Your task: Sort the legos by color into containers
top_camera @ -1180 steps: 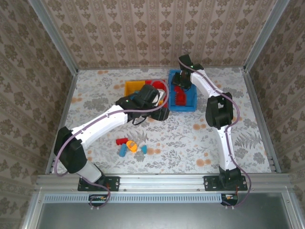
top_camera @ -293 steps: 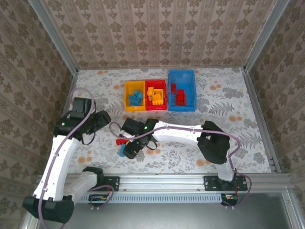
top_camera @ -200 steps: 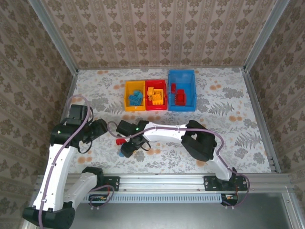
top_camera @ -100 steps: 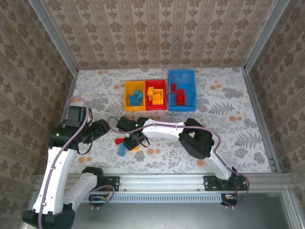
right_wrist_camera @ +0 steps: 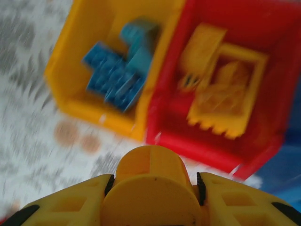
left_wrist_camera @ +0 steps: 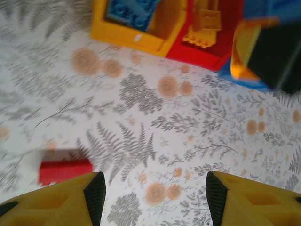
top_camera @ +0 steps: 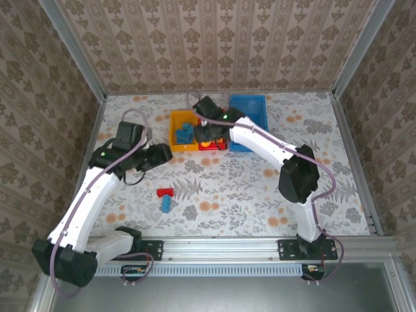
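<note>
Row, left to right: small bin [top_camera: 174, 130], middle bin [right_wrist_camera: 211, 150], large bin [top_camera: 259, 112]; two bricks [top_camera: 164, 192] nearer, leftward.

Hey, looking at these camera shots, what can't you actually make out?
Yellow bricks in the red plastic bin: right wrist view, motion blur, count unclear.
That bin's contents, top view: covered by the right gripper, which holds a yellow round piece.
Large blue plastic bin, top view: right arm crosses it, hiding the inside.
Red brick, left wrist view: blurred, lower edge behind the left gripper.
</note>
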Action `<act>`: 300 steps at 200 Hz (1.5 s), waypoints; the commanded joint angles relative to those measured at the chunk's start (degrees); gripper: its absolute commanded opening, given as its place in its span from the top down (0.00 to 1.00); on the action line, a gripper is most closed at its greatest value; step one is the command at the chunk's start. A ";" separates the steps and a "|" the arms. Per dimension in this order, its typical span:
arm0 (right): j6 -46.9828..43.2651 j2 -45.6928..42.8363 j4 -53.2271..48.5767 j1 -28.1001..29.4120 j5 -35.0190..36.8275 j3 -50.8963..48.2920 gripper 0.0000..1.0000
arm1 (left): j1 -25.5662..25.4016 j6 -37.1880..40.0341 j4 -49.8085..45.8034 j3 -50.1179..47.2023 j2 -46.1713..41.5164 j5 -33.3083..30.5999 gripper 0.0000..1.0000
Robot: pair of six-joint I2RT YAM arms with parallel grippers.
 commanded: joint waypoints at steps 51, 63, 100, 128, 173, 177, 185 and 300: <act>5.55 21.62 -3.18 -8.78 -4.28 25.55 0.67 | -7.04 7.69 9.30 13.25 15.20 -2.22 0.39; 5.79 22.46 -2.48 -9.46 -4.36 26.27 0.66 | -8.34 9.14 9.71 15.90 17.91 -3.57 0.38; 5.49 23.23 -0.01 -10.31 -5.37 26.70 0.50 | -11.22 11.99 8.09 23.02 24.72 -4.67 0.38; 5.60 22.96 -0.22 -10.31 -6.23 26.82 0.40 | -11.51 11.69 8.40 21.99 24.38 -4.91 0.37; 4.66 18.87 0.19 -9.39 -5.80 26.42 0.39 | -10.73 11.41 5.04 19.66 21.29 -6.96 0.38; 4.35 18.14 0.28 -9.26 -5.47 26.16 0.39 | -10.59 11.41 4.23 19.47 20.86 -7.12 0.38; 3.84 16.26 0.83 -9.02 -4.98 25.24 0.40 | -10.14 11.45 2.19 18.75 19.84 -7.60 0.38; -1.76 -23.01 28.88 3.26 -28.95 -38.08 0.24 | -15.16 0.64 -14.35 -12.72 9.78 -7.83 0.27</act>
